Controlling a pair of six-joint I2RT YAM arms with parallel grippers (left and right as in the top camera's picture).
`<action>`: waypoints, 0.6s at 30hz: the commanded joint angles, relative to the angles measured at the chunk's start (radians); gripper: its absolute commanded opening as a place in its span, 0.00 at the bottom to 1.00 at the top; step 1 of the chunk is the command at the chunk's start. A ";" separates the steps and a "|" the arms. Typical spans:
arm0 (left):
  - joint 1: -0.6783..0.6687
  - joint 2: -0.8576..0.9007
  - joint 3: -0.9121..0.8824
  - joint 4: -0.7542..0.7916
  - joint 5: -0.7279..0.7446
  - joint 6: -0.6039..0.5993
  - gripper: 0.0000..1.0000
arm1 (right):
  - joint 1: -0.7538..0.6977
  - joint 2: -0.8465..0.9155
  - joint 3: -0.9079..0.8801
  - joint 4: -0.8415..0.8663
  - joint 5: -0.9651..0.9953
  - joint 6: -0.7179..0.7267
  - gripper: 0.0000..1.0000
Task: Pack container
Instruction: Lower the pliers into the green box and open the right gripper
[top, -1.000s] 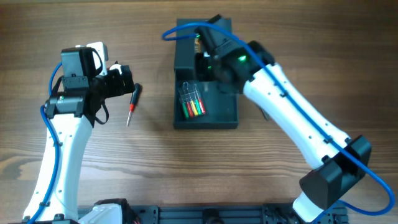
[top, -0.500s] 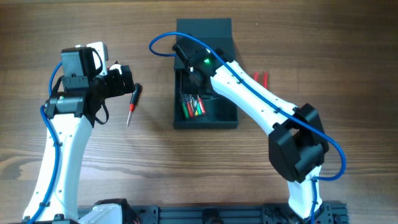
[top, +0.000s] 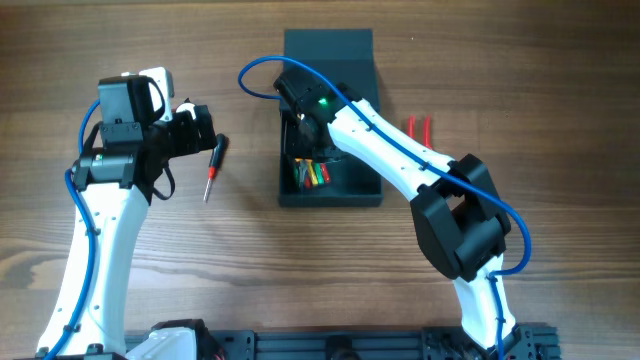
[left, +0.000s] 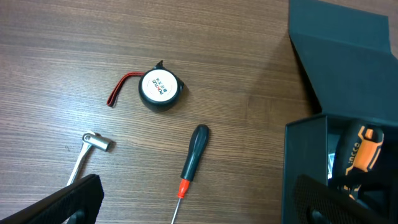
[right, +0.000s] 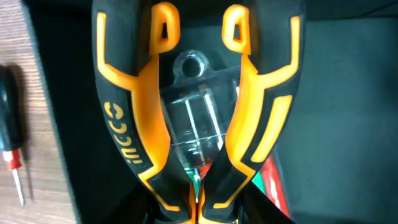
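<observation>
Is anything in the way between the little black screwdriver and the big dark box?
Nothing lies on the table between the screwdriver and the container, just bare wood. But the right gripper is down inside the container holding orange-and-black pliers, so part of the opening is taken.

the screwdriver lies on the counter left of the container; the pliers are inside it, over a packet

The right gripper, carrying the pliers, has moved from the rear of the container down over the coloured tools. Its arm has swung left, uncovering the red handles.
</observation>
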 joint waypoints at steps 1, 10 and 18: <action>-0.004 0.002 0.021 0.003 -0.002 0.015 1.00 | 0.011 0.014 0.015 0.002 -0.050 0.017 0.08; -0.004 0.002 0.020 0.003 -0.002 0.015 1.00 | 0.070 0.014 0.015 -0.052 -0.057 0.014 0.12; -0.004 0.002 0.021 0.003 -0.002 0.015 1.00 | 0.070 0.014 0.015 -0.044 -0.037 0.017 0.54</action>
